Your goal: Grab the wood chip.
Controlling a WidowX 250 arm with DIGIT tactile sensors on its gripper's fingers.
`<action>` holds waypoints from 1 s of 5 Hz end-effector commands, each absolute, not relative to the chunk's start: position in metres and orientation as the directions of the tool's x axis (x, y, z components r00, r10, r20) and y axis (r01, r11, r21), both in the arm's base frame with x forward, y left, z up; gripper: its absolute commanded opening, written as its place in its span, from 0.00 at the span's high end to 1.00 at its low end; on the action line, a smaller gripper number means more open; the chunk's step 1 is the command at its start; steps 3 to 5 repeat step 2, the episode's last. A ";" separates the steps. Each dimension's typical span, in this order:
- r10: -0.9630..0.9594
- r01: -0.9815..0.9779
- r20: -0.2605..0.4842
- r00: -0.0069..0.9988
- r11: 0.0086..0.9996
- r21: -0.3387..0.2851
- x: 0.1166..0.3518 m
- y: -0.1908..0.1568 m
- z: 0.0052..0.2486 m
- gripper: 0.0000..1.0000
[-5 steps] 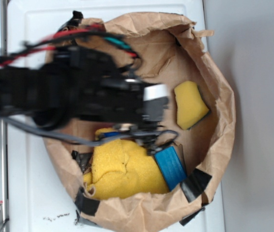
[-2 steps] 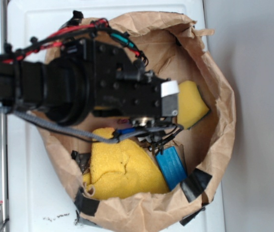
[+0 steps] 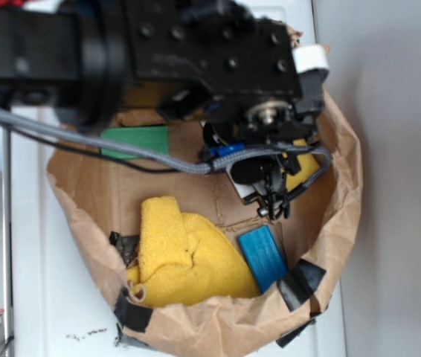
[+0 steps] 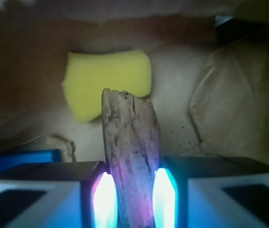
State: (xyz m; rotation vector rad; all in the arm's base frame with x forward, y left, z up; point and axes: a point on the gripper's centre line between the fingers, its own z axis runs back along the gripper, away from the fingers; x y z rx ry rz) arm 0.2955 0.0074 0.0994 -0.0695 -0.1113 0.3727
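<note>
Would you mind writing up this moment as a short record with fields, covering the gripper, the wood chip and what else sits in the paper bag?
gripper: gripper, one finger on each side of the chip, shut on it
wood chip: wood chip, held between the fingers, far end overlapping the sponge in the wrist view
container: brown paper bag, opened wide
yellow sponge: yellow sponge, beyond the chip
yellow cloth: yellow cloth, bunched in the bag
blue block: blue block, beside the cloth
green block: green block, partly under the arm
</note>
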 end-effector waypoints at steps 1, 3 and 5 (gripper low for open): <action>0.377 -0.382 0.210 0.902 0.924 -0.019 0.289 0.018 0.164 1.00; 0.292 -0.317 0.307 0.906 0.948 0.035 0.271 0.015 0.176 1.00; 0.292 -0.317 0.307 0.906 0.948 0.035 0.271 0.015 0.176 1.00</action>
